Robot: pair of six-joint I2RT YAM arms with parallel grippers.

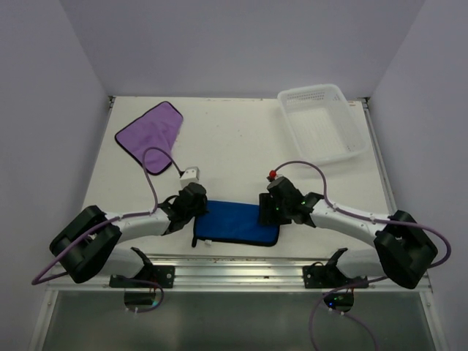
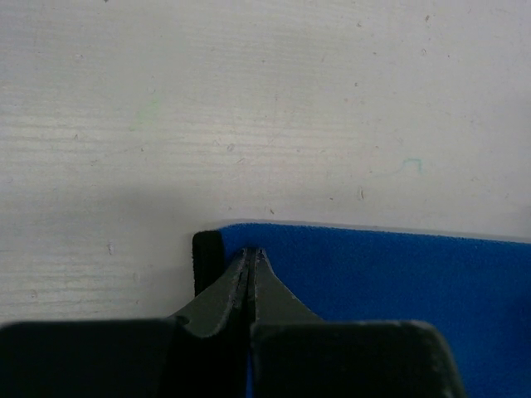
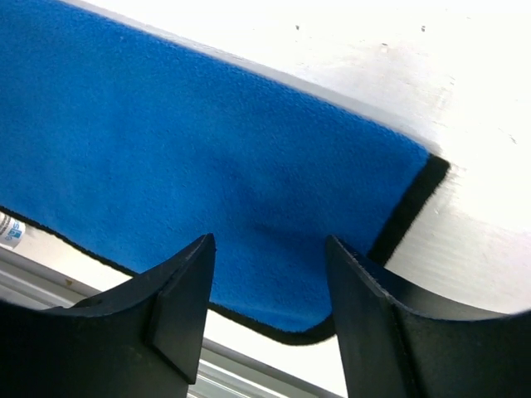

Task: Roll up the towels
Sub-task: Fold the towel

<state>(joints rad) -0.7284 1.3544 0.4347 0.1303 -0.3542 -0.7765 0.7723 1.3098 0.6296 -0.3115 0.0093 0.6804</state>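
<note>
The blue towel [image 1: 238,224], a long flat band edged in black, lies at lower centre of the table [image 1: 234,146], with the left gripper [image 2: 251,255] pressed together at its left end and the right gripper [image 3: 265,249] spread above its right end; the purple towel [image 1: 150,135] lies flat at upper left.

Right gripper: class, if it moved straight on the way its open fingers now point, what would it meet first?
The right gripper would most likely meet the bright blue cloth towel with a black hem, lying ahead of its open jaws; how close it is remains unclear.
</note>
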